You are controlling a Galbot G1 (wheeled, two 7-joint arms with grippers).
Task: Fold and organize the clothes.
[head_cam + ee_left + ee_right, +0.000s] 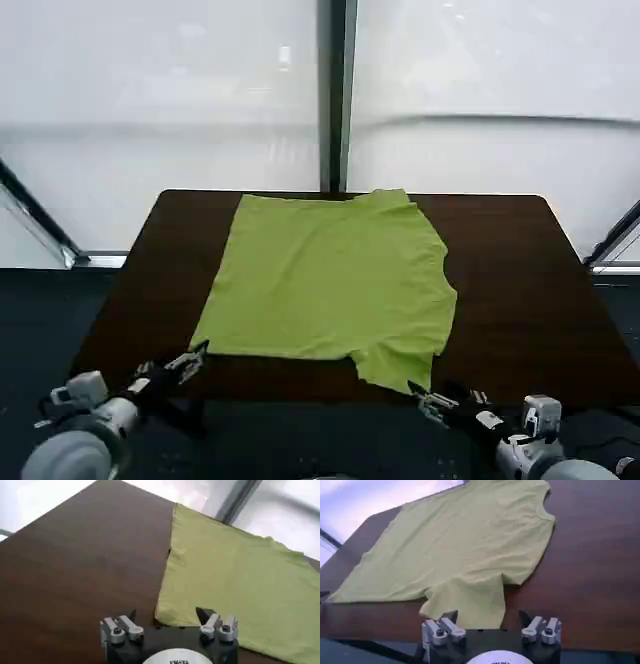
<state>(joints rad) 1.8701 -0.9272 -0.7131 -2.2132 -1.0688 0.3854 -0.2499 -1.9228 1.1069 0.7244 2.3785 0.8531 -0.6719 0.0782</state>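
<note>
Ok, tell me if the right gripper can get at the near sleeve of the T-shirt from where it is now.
Probably yes. The right gripper sits open at the table's near edge, just short of the near sleeve of the lime-green T-shirt, with nothing lying between them.

My left gripper [198, 352] has slim dark fingers with silver metal knuckles, each knuckle set with a small round screw. It sits on a black mount with a white disc bearing small dark lettering I cannot read. My right gripper [418, 394] is built the same way. Both forearms are pale grey and white, rounded at the joints, with dark bands between the segments.
</note>
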